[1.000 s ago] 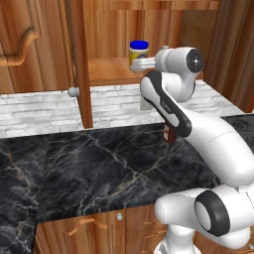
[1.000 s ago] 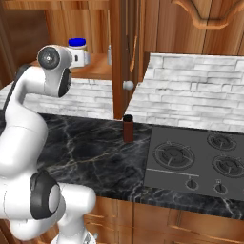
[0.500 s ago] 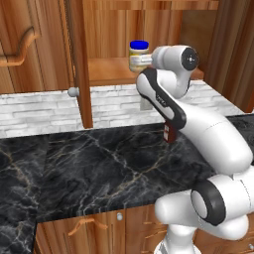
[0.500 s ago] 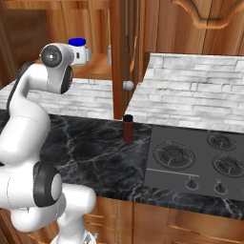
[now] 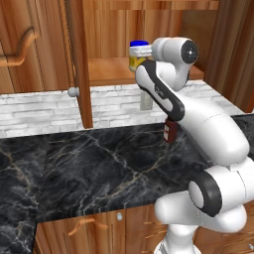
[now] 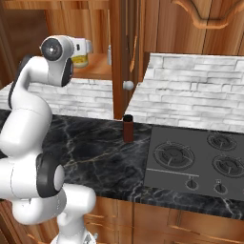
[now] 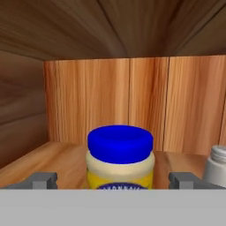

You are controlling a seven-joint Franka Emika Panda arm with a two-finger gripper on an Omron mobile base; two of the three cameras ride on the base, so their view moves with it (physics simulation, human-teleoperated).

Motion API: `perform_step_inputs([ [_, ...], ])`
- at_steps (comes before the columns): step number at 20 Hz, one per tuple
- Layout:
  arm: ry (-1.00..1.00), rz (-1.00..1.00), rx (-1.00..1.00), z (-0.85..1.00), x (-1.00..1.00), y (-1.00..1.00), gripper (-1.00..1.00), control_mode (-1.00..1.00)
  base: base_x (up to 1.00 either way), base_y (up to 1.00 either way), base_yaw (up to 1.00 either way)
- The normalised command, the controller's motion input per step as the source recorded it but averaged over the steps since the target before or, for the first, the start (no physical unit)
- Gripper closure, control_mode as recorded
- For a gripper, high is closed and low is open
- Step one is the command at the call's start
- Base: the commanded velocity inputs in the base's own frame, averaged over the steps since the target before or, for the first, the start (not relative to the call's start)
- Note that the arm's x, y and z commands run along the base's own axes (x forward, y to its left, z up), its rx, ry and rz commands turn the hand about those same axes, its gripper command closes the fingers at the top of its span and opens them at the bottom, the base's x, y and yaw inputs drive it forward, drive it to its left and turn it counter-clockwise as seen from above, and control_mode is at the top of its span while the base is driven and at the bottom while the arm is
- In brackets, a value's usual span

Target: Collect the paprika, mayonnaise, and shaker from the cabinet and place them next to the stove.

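Cabinet (image 7: 145, 101) shelf: mayonnaise (image 7: 120, 156), probably shaker (image 7: 216, 165)

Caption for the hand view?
Open jaws flank the mayonnaise on the cabinet shelf, shaker at right.

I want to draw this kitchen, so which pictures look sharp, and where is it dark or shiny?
Hand view: the mayonnaise looks sharp and brightly lit, while the cabinet roof above it is dim. Left base view: the counter has no glare, just pale veins, and the paprika is small and soft-edged. Right base view: the stove is flat matte black, without shine.
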Motion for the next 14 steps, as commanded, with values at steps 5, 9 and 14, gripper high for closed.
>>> perform_step_inputs([
  [5, 0.0, 0.0, 0.0, 0.11, 0.15, 0.0, -1.0, -1.0, 0.0, 0.0, 0.0],
  [9, 0.0, 0.0, 0.0, 0.04, 0.16, 0.0, -1.0, -1.0, 0.0, 0.0, 0.0],
  [14, 0.0, 0.0, 0.0, 0.0, 0.12, 0.0, -1.0, -1.0, 0.0, 0.0, 0.0],
])
